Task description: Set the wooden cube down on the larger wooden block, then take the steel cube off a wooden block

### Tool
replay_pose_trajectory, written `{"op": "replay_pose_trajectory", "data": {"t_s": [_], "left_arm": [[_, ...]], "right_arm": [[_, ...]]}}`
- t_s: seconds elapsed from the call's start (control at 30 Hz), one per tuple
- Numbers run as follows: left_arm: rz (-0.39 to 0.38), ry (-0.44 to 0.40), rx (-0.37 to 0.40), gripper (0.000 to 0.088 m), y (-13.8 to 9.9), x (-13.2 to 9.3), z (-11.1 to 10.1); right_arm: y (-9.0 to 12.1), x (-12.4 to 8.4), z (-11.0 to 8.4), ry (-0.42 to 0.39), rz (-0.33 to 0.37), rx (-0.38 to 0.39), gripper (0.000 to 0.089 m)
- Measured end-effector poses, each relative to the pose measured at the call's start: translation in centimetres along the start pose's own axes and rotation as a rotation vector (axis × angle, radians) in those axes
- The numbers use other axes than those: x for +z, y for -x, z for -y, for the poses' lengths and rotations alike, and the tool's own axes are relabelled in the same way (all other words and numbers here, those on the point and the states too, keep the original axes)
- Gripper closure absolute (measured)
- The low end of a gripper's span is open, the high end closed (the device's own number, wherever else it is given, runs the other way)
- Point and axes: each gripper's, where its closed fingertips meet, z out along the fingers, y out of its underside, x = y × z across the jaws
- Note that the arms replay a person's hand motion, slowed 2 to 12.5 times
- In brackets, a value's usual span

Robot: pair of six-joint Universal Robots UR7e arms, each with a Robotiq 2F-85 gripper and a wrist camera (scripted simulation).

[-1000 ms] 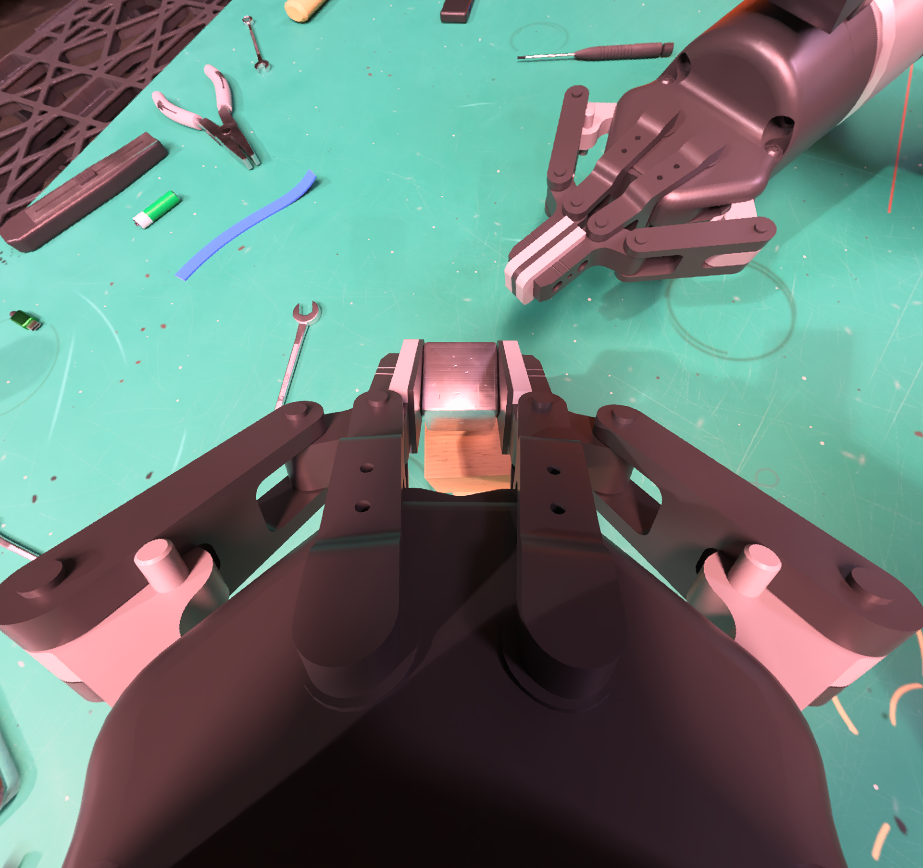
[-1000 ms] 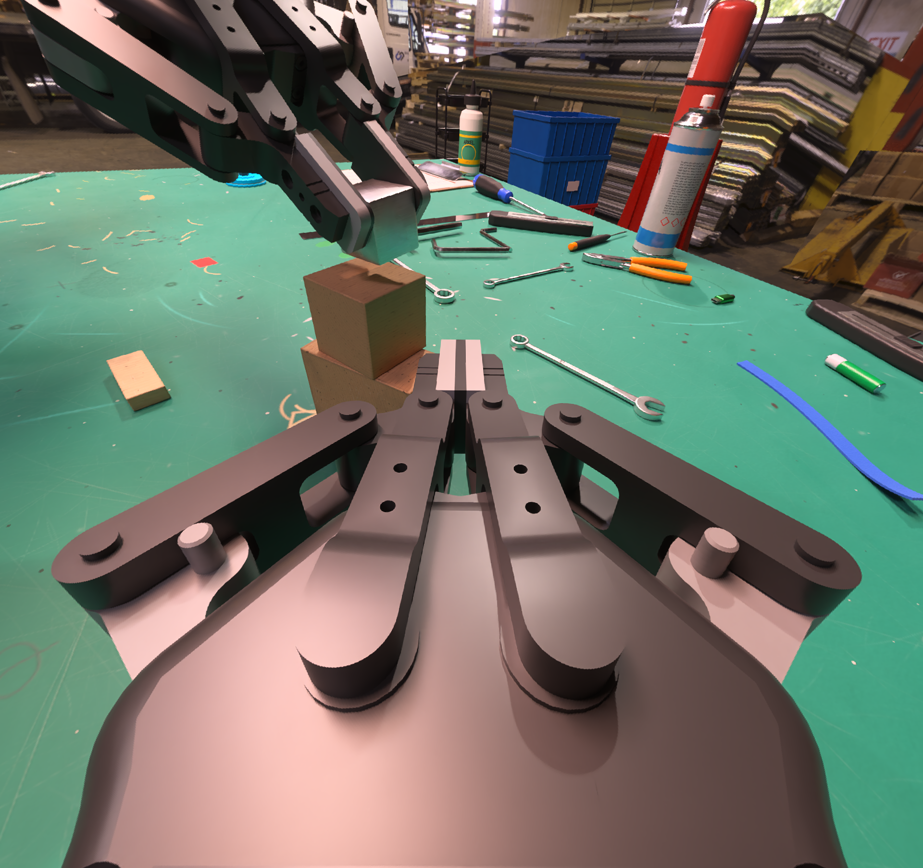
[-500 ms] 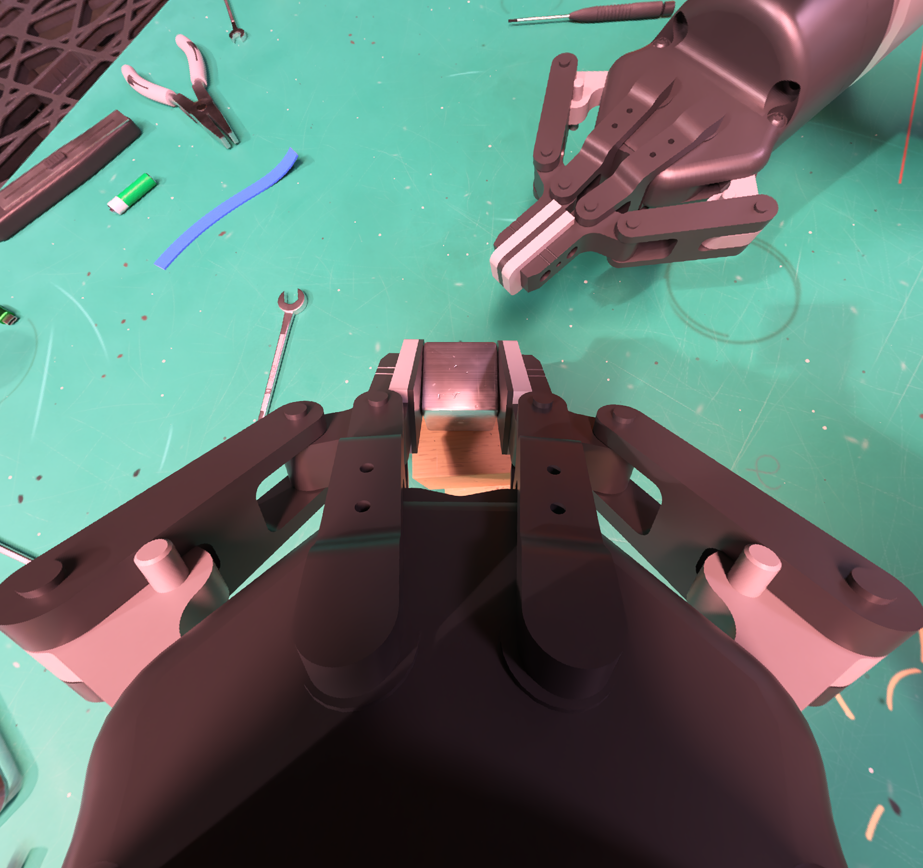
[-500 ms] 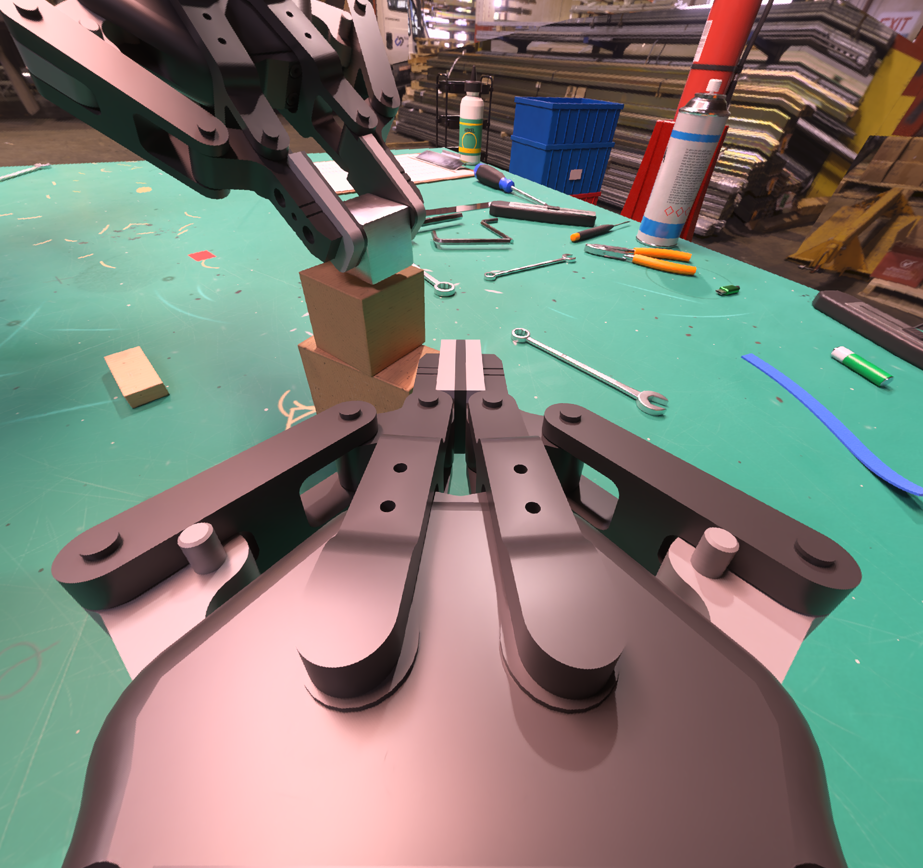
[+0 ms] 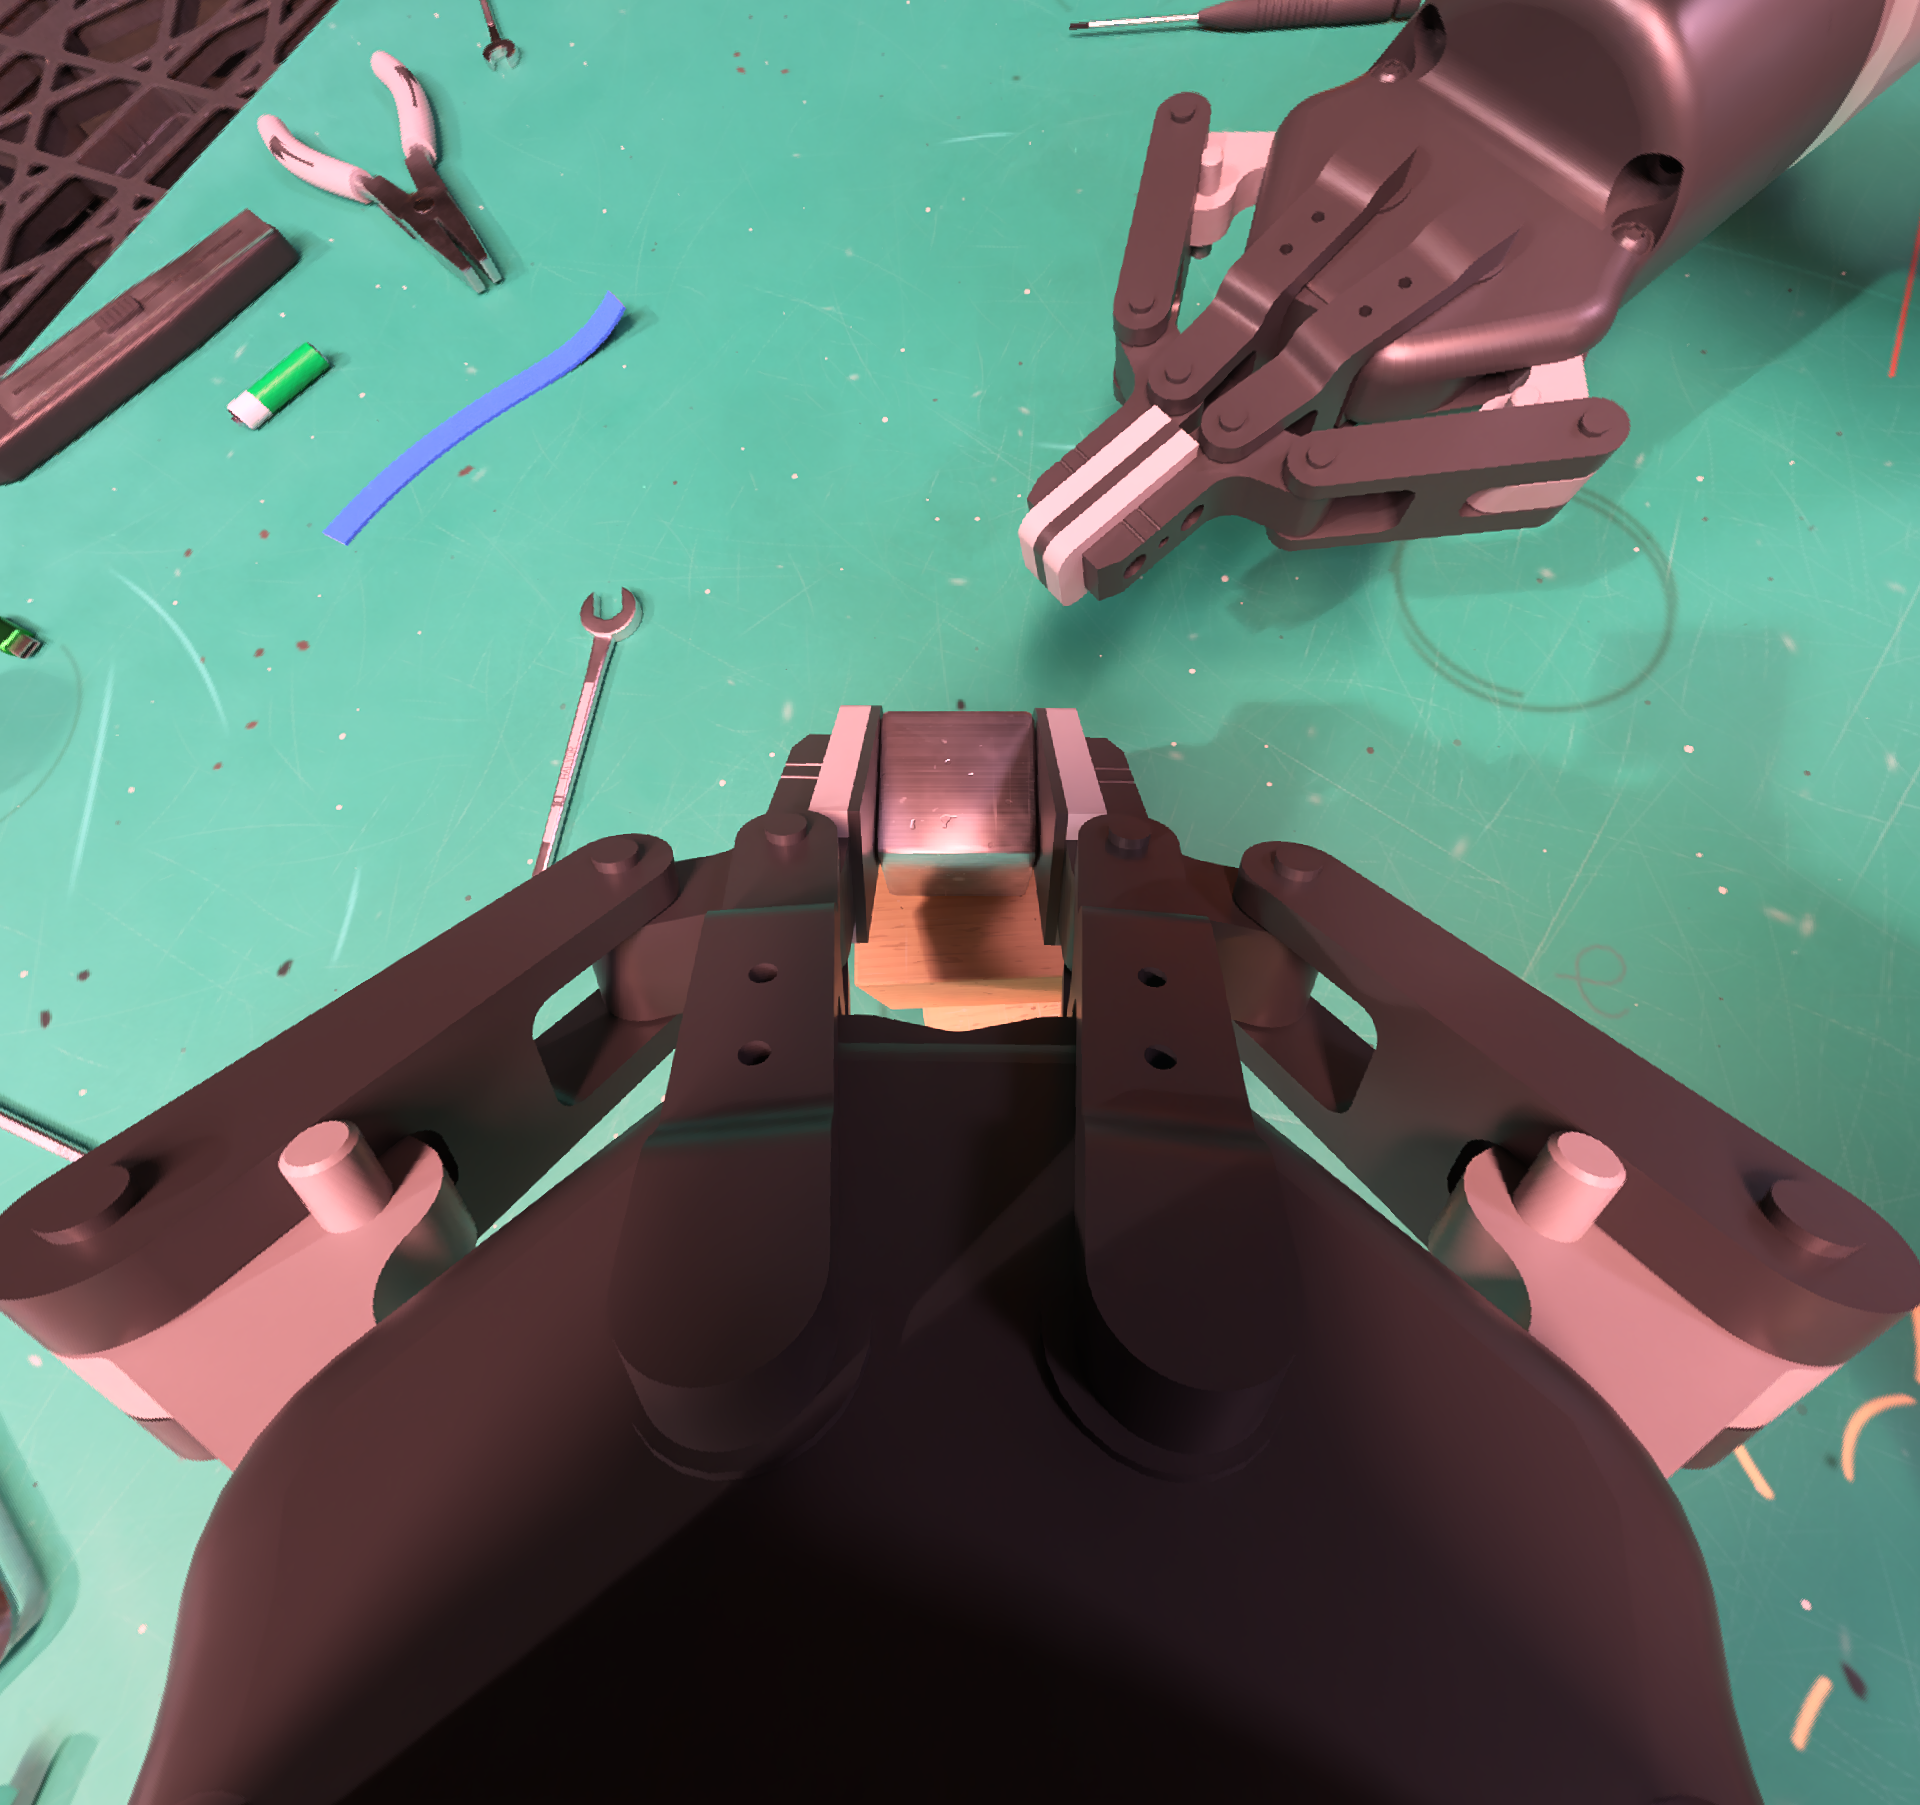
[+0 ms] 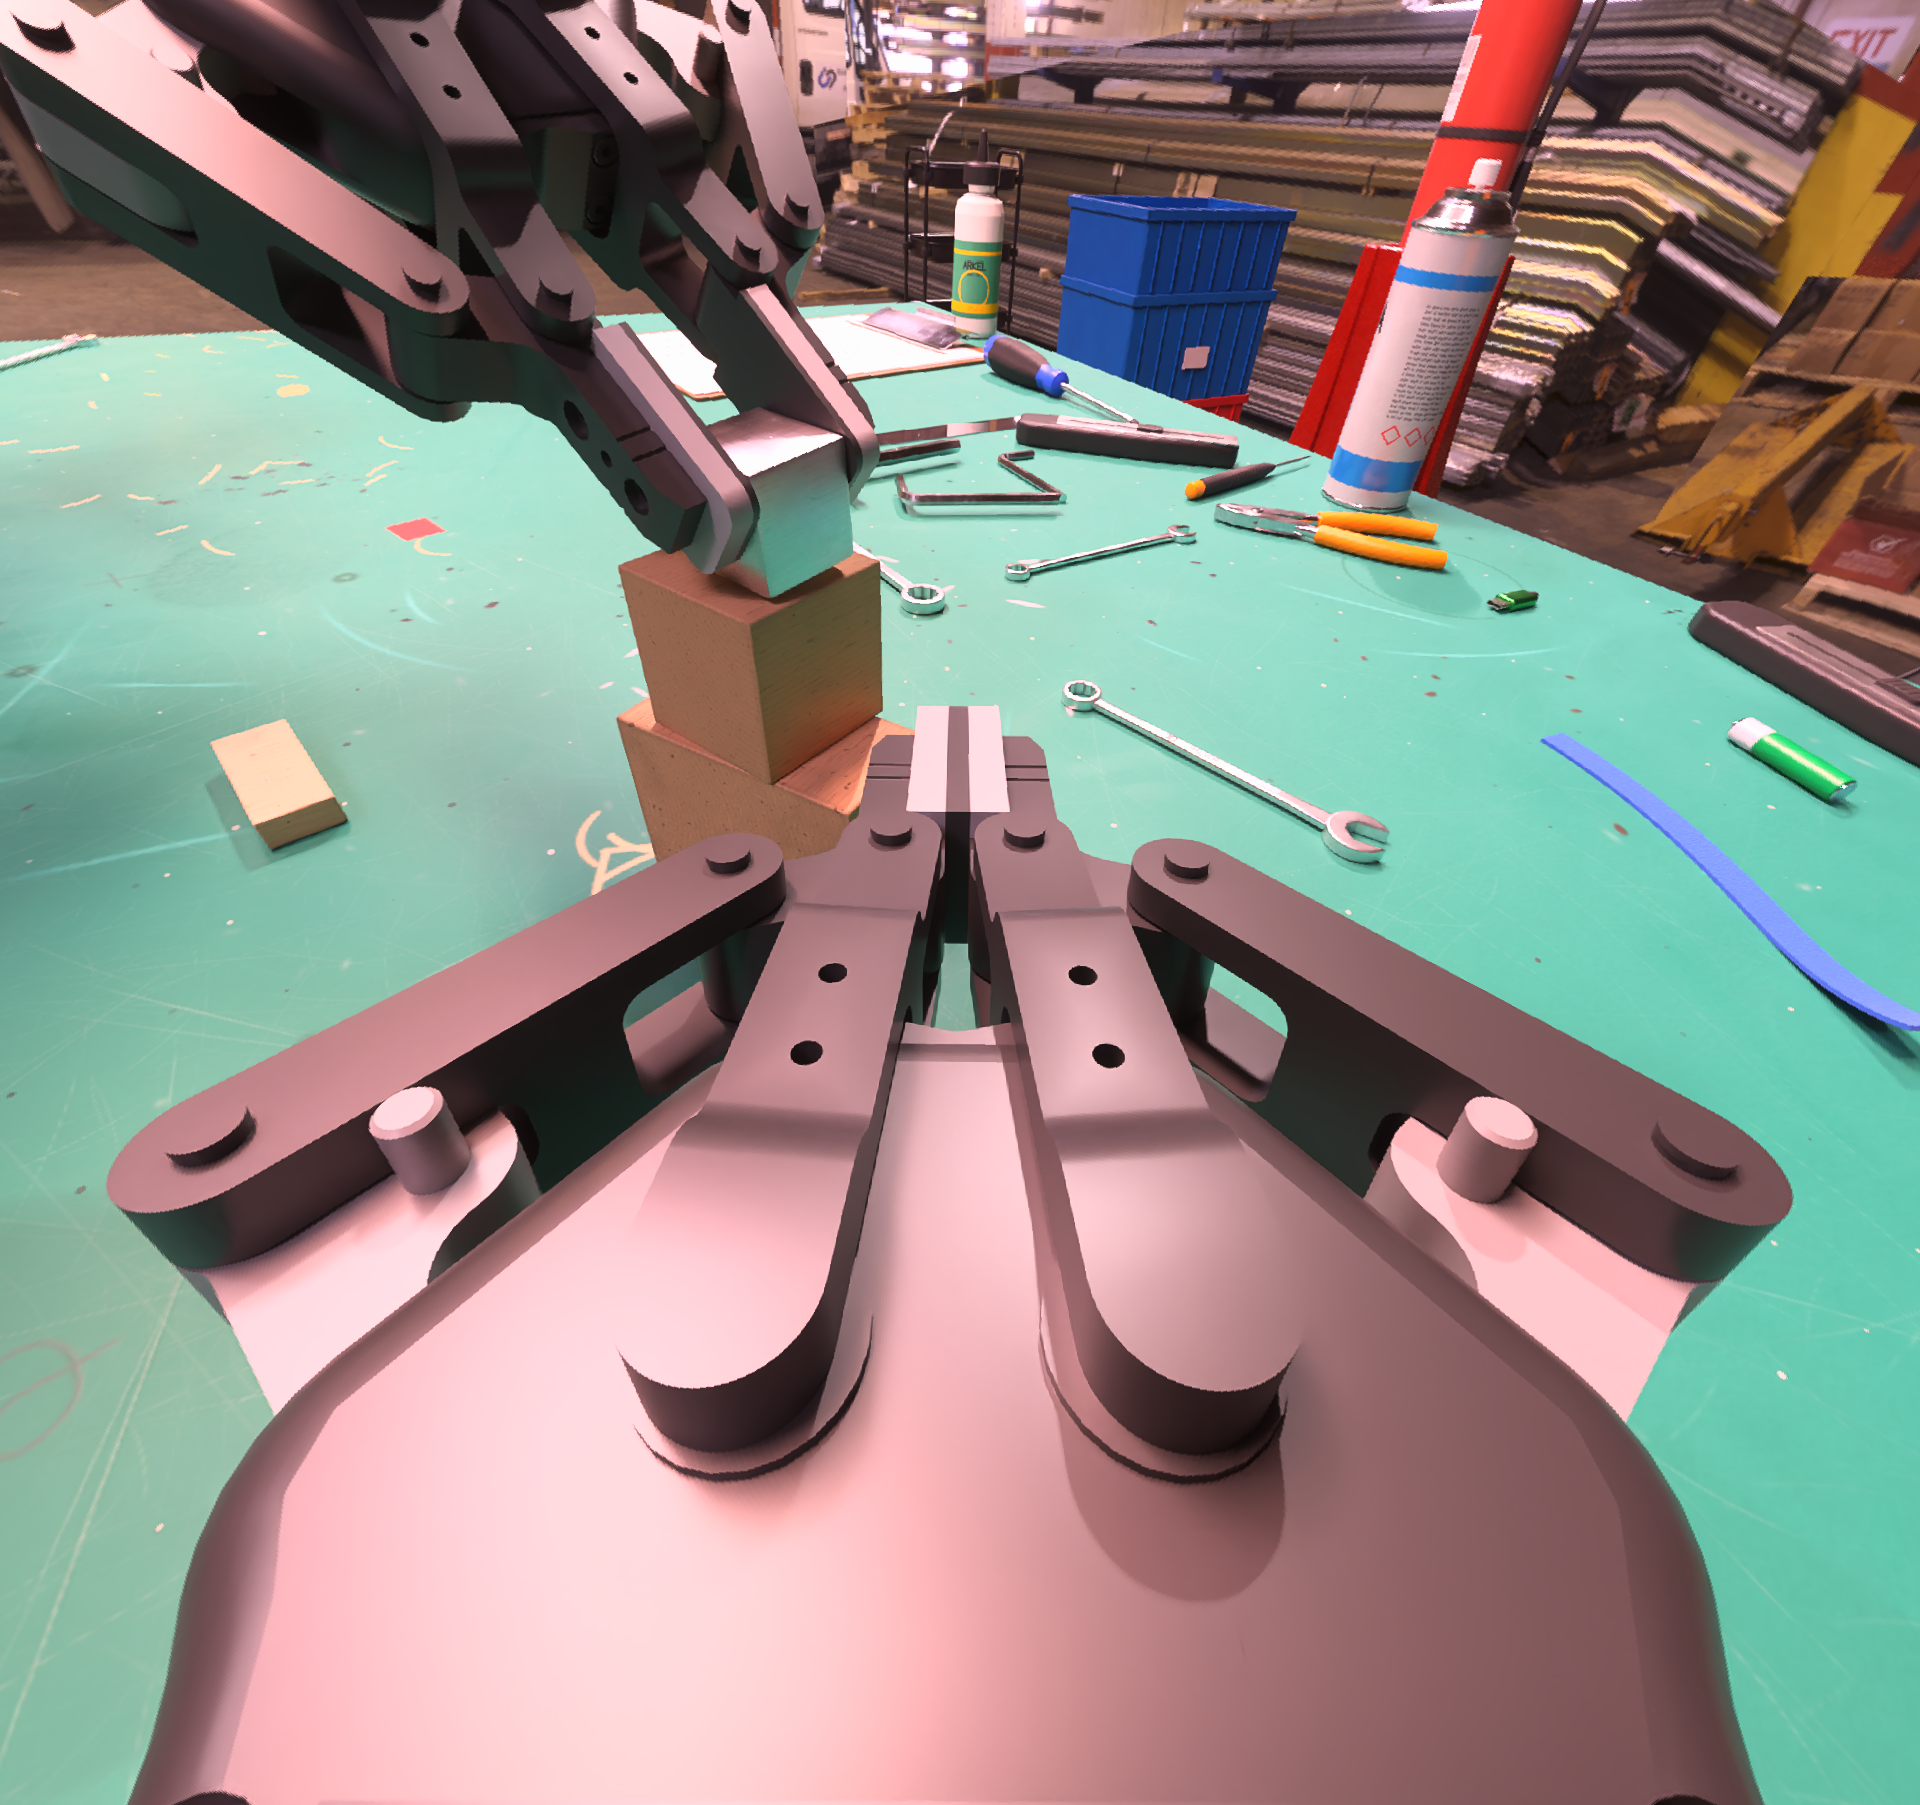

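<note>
My left gripper (image 5: 956, 768) is shut on the steel cube (image 5: 956, 805), with a finger pad on each side. The wooden cube (image 5: 961, 955) lies right beneath it. In the right wrist view the steel cube (image 6: 800, 519) is tilted in the left gripper (image 6: 784, 498) at the top face of the wooden cube (image 6: 758, 664); I cannot tell if they touch. The wooden cube stands on the larger wooden block (image 6: 707, 799). My right gripper (image 6: 956, 758) is shut and empty, low beside the stack's right side. It also shows in the left wrist view (image 5: 1075, 534).
A flat pale wooden piece (image 6: 275, 784) lies left of the stack. A long wrench (image 6: 1226, 768), a blue strip (image 6: 1714, 882), a green marker (image 6: 1792, 763), orange pliers (image 6: 1340, 534) and a spray can (image 6: 1423, 342) lie to the right and behind on the green table (image 6: 312, 976).
The left gripper stays shut on the steel cube and has shifted slightly. In the right wrist view the cube sits a little lower, against the wooden cube's top. The right gripper stays shut.
</note>
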Motion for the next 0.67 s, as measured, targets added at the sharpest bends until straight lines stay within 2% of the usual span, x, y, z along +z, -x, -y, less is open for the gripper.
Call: {"op": "replay_pose_trajectory", "data": {"t_s": [0.67], "left_arm": [[0.003,0.002,-0.005,0.0630,-0.16,0.10,-0.02]], "right_arm": [[0.07,0.05,-0.03,0.004,-0.001,-0.008,0.0893]]}}
